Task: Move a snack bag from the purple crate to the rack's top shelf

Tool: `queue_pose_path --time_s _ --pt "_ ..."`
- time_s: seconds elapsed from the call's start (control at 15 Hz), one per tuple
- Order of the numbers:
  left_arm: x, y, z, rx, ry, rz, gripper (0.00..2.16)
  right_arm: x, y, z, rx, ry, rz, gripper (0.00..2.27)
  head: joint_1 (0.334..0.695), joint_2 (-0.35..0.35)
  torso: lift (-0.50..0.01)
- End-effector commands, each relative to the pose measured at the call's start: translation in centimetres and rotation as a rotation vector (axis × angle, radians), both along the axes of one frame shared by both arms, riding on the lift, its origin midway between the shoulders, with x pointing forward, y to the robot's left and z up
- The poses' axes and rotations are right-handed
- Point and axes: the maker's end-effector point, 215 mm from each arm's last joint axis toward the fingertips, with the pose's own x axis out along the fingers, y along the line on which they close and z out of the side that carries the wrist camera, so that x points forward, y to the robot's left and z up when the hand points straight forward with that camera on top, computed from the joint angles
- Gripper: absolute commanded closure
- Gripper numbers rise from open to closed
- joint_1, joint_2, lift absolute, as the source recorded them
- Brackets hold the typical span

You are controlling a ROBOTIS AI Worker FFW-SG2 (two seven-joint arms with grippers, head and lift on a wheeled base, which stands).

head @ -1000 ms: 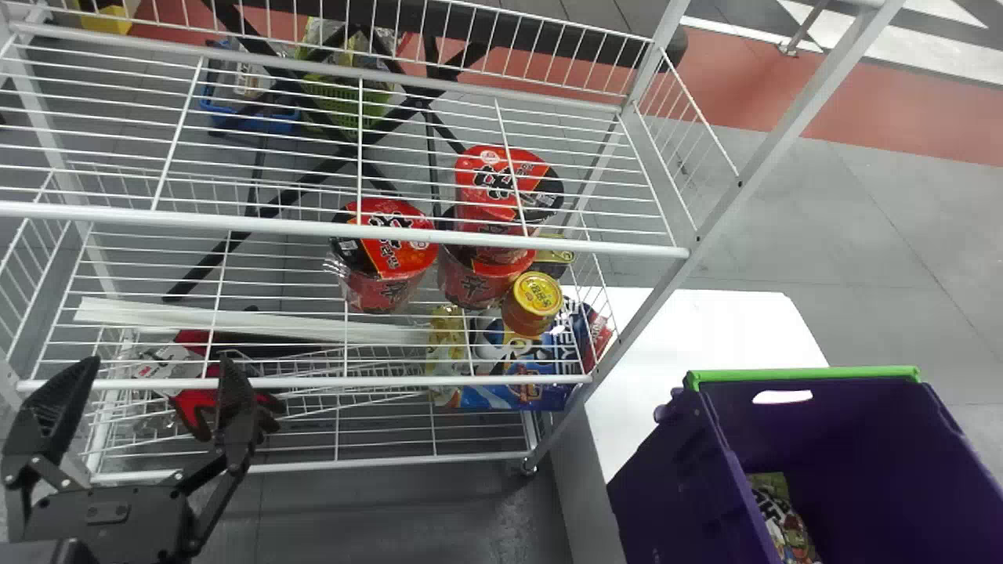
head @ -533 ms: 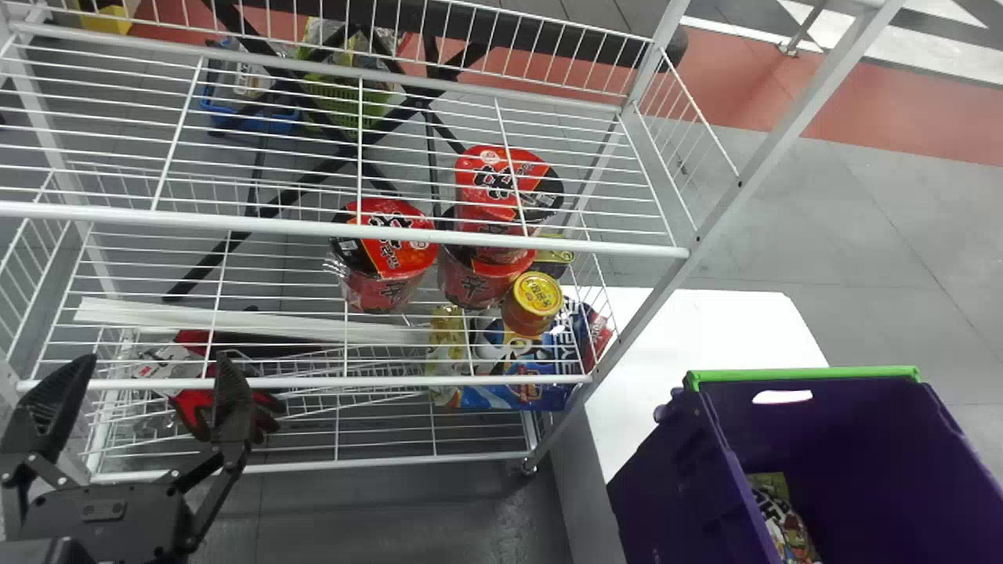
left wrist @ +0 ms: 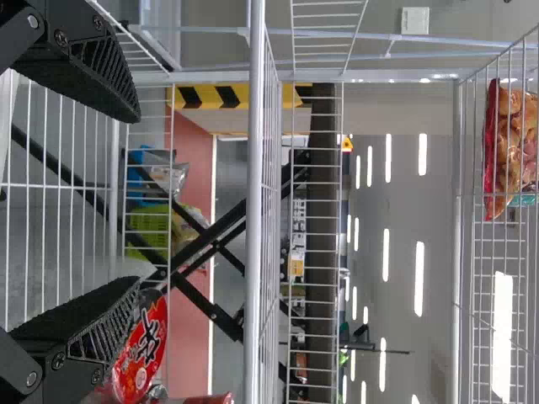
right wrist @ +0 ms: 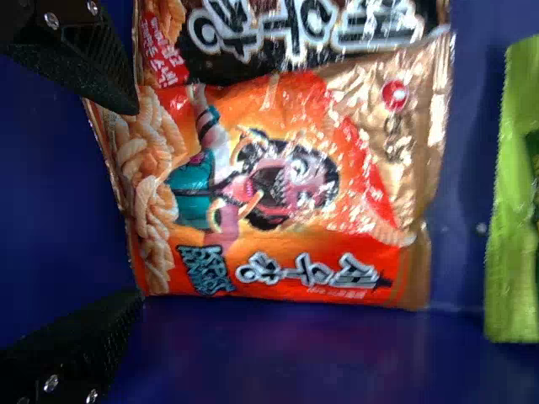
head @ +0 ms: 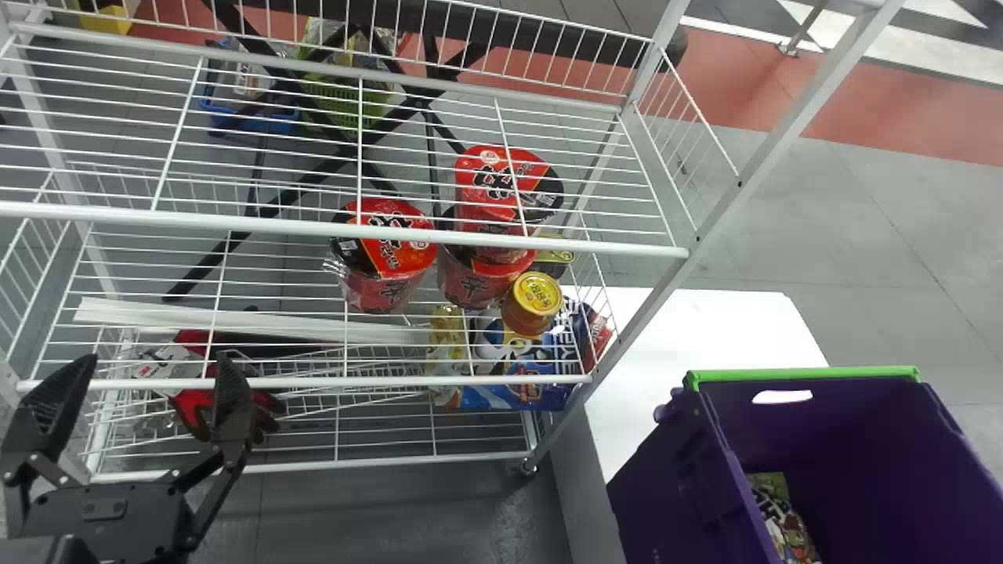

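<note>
My left gripper (head: pixel 149 392) stands open and empty before the rack's lower left part; the left wrist view shows its parted fingers, the left gripper (left wrist: pixel 130 198) facing the rack. Inside the purple crate (head: pixel 666 493), a green snack bag (head: pixel 783 521) lies in the head view. In the right wrist view my right gripper (right wrist: pixel 126 202) is open, its fingers on either side of the near end of an orange snack bag (right wrist: pixel 278 194). A dark-fronted snack bag (right wrist: pixel 303 25) lies beside it, and a green bag (right wrist: pixel 514 202) farther off.
The white wire rack (head: pixel 345 227) holds red noodle cups (head: pixel 388 254) and a yellow-lidded can (head: pixel 533 301) on a middle shelf. A red bag (left wrist: pixel 509 147) lies on a shelf in the left wrist view. A white table (head: pixel 705 329) stands behind the crate.
The left gripper has practically stayed in place in the head view. Rack and crate look the same.
</note>
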Motion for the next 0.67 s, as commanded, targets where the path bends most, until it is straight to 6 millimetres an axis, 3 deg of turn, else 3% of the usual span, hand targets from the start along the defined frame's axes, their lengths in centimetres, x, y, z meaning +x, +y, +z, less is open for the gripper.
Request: queue_pose_path --time_s 0.0,0.2,0.4,0.47,0.6 --pt "0.0 0.0 -0.2 0.0 0.003 0.0 0.15 0.2 -0.3 0.1 -0.009 -0.017 -0.015 0.03 0.695 -0.35 -0.456" --pt "0.1 0.0 -0.1 -0.001 0.001 0.0 0.15 0.9 -1.5 0.2 -0.075 -0.053 -0.004 0.08 0.695 -0.35 -0.456" --pt "0.1 0.0 -0.1 -0.001 0.001 0.0 0.15 2.7 -1.5 -0.1 -0.047 -0.141 0.004 0.09 0.695 -0.35 -0.456" --pt "0.1 0.0 -0.1 0.0 0.001 0.002 0.15 4.2 -1.5 -0.1 -0.012 -0.21 0.012 0.1 0.695 -0.35 -0.456" --pt "0.1 0.1 -0.3 -0.002 0.005 0.002 0.15 4.2 -1.8 -0.3 0.013 -0.228 -0.003 0.15 0.695 -0.35 -0.456"
